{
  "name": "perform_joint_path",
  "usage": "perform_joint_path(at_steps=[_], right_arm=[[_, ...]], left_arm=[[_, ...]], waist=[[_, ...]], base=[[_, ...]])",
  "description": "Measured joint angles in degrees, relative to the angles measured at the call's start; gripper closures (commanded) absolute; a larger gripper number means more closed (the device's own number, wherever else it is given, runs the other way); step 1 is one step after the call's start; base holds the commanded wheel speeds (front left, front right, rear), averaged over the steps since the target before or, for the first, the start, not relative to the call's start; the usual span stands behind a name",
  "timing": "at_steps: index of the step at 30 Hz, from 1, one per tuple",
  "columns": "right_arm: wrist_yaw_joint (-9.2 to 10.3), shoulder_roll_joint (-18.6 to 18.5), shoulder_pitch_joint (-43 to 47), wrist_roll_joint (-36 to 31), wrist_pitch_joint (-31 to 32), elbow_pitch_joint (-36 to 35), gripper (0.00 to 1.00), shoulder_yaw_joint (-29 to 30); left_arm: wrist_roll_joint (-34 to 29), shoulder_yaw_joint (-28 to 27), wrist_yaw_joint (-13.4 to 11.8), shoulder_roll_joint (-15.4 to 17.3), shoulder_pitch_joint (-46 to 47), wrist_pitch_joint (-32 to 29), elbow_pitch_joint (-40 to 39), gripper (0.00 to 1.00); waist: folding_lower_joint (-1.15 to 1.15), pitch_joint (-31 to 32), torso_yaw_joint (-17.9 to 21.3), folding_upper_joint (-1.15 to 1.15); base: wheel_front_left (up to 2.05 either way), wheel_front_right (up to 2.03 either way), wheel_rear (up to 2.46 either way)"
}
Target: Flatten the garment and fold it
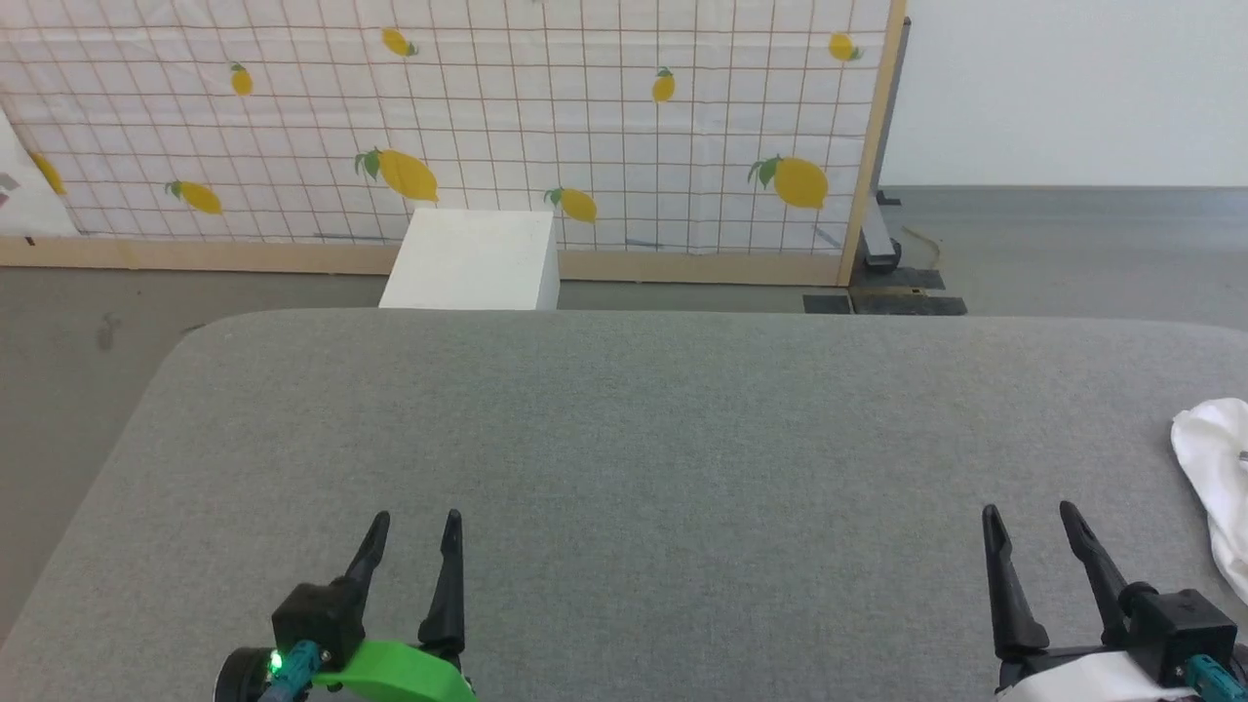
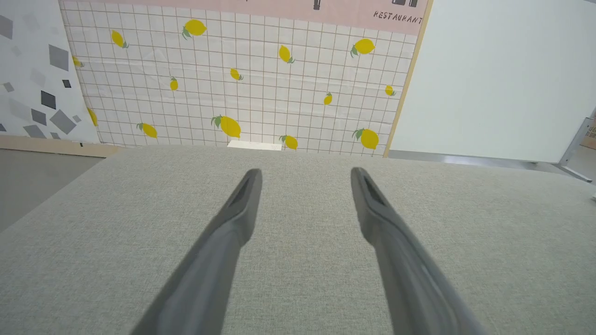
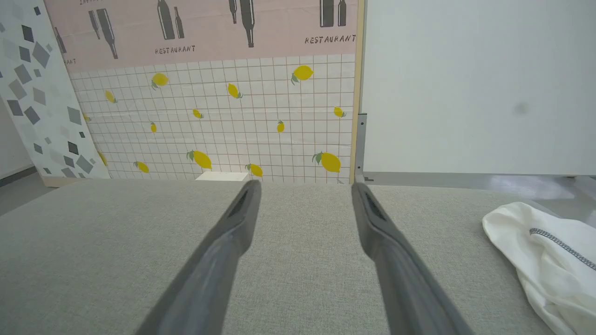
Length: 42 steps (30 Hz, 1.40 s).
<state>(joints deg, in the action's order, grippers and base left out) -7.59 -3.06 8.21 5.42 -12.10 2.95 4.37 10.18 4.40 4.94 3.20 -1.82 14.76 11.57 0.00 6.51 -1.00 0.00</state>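
The garment [image 1: 1217, 478], a crumpled white T-shirt, lies bunched at the far right edge of the grey padded table [image 1: 624, 429], partly cut off by the frame. In the right wrist view the garment [image 3: 545, 251] shows a grey stitched seam and sits to the right of my fingers. My right gripper [image 1: 1032, 515] stands open near the table's front, a short way left of the garment, with nothing between its fingers. My left gripper [image 1: 415, 522] stands open at the front left, over bare fabric. Both wrist views show the left gripper [image 2: 305, 173] and right gripper [image 3: 305, 186] empty.
A rigid white box [image 1: 475, 259] stands on the floor beyond the table's far edge. Behind it rises a lemon-patterned gridded panel [image 1: 585, 127] in a wooden frame. Grey floor lies to the left and far right of the table.
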Motion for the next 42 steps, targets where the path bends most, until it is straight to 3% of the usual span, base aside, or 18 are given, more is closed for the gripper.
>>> perform_joint_path(at_steps=[10,11,42], right_arm=[[0.00,0.0,1.3,0.8,0.3,0.0,0.00,-0.2],[0.00,0.0,1.3,1.0,0.4,0.0,1.00,-0.2],[0.00,0.0,1.1,0.6,2.0,0.0,1.00,-0.6]], left_arm=[[0.3,0.4,-0.5,0.0,-1.8,0.0,0.0,0.00],[0.4,0.5,-0.5,0.0,-1.7,0.0,0.0,1.00],[-0.7,0.0,-0.7,0.0,-1.6,-2.0,-1.3,1.00]], waist=[[0.00,1.0,-0.8,0.00],[0.00,1.0,-0.8,0.00],[0.00,-0.1,-0.6,0.00]], base=[[0.00,0.00,0.00],[0.00,0.00,0.00],[0.00,0.00,0.00]])
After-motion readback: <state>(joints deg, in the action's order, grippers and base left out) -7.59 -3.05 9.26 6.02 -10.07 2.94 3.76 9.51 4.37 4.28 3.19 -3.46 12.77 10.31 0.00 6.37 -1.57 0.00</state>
